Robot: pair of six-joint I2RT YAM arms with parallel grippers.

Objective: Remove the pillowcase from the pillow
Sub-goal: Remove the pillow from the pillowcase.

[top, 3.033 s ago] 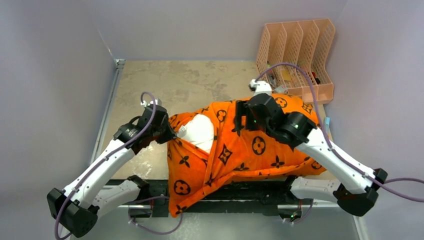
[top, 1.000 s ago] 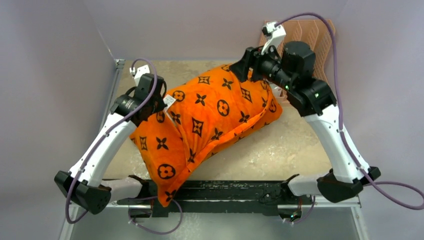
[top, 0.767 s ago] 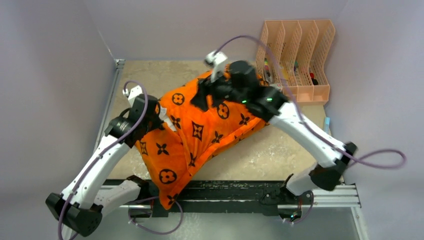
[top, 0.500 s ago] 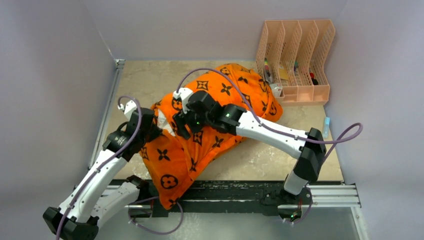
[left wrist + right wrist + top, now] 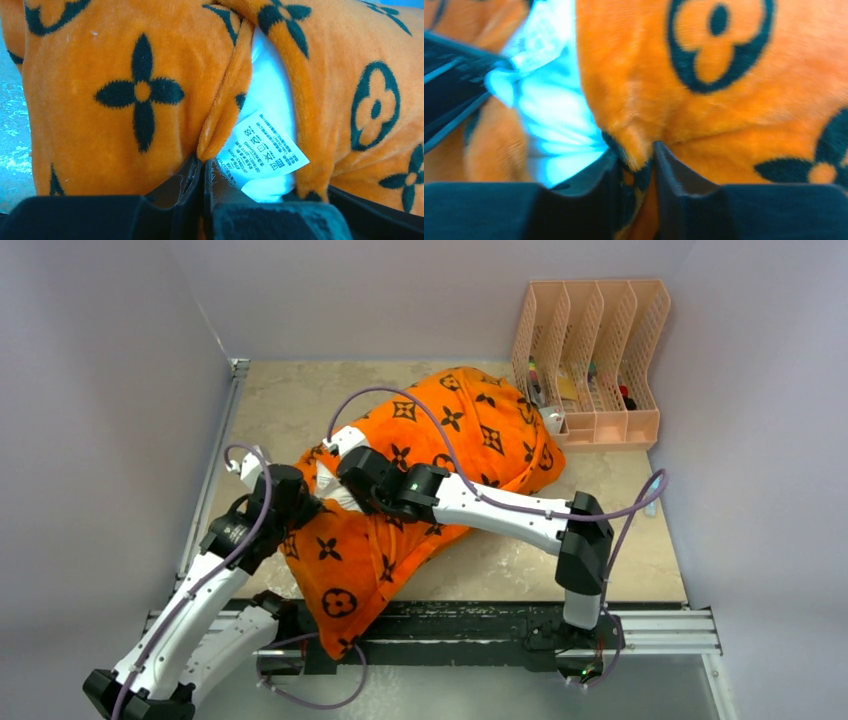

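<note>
The orange pillowcase with black flower motifs lies diagonally across the table, still wrapped round the pillow. Only a strip of the white pillow with its care label shows at the case's opening, seen also from above as the pillow. My left gripper is shut on the hem of the pillowcase at one side of the opening. My right gripper is pinched on the opposite edge of the pillowcase, beside the white pillow. From above, the left gripper and right gripper sit close together.
A peach file rack with small items stands at the back right. The lower end of the pillowcase hangs over the table's front edge. A grey wall runs along the left side.
The right arm swung from the back right down across the pillow to the opening on the left and closed on the pillowcase edge. The left arm drew slightly nearer, still gripping.
</note>
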